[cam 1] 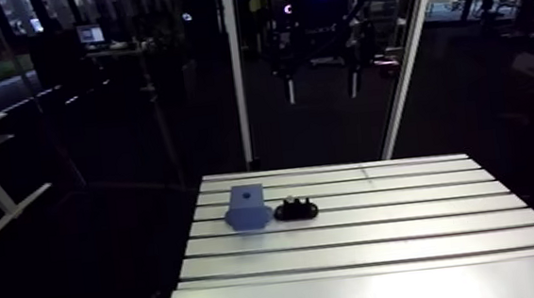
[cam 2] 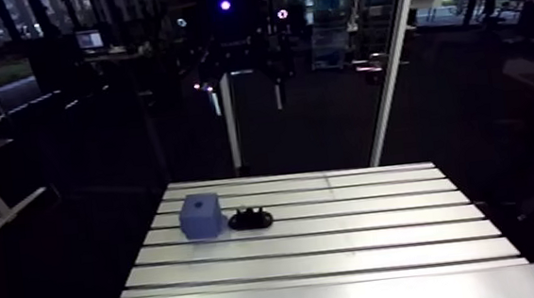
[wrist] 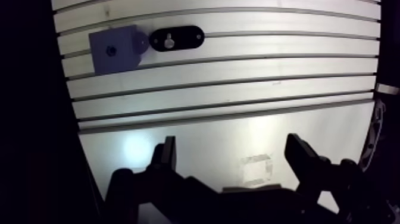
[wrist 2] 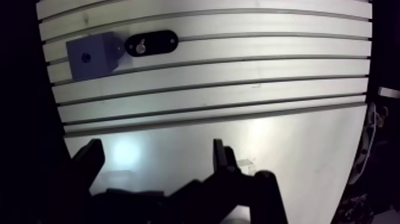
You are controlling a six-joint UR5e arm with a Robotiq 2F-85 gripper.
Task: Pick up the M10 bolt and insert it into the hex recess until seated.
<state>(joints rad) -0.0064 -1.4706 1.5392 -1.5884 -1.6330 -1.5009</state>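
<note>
While the jaws hang well above the desk (cam 1: pixel 385 243), they stand released, spread wide with nothing but bare metal between them (the wrist view shows this plainly). They are well apart from the task's things, which lie ahead of them across several of the desk's slots.

The M10 bolt (wrist: pixel 169 41) shows as a small silvery piece sitting in the middle of a black oval holder (wrist: pixel 176 39). This holder lies flat on the desk near its far edge, toward the far left corner as the arm view has it. Just beside the holder, on the side nearer the desk's left edge, stands a blue block (wrist: pixel 113 49) with a small dark hole in its top face (whether that hole is hex-shaped is too small to tell). Block and holder sit so close that their edges seem to meet, though I cannot say whether they truly touch. Both rest on the same pair of ribs between slots, with the holder's long side running along them.
</note>
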